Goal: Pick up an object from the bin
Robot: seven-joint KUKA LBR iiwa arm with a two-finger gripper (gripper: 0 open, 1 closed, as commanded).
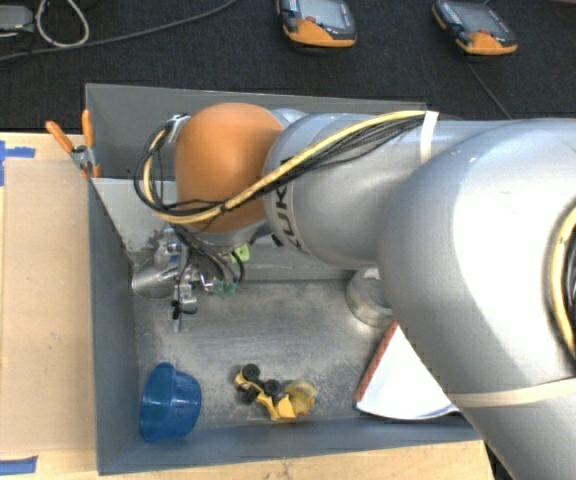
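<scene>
End effector [179, 293] low over the bin [108, 368] floor near the left wall, open or closed state not discernible; nearest things: blue cup [168, 401] in the front-left corner, yellow-and-black toy [273, 393] by the front wall, white card [408, 388] towards the front-right corner

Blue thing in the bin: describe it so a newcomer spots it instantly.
Start at the grey metal bin and go to its lower left corner in the camera view. On the floor there sits a small blue plastic cup. It is the only blue, rounded thing; its neighbour to the right is a yellow-and-black toy.
</scene>
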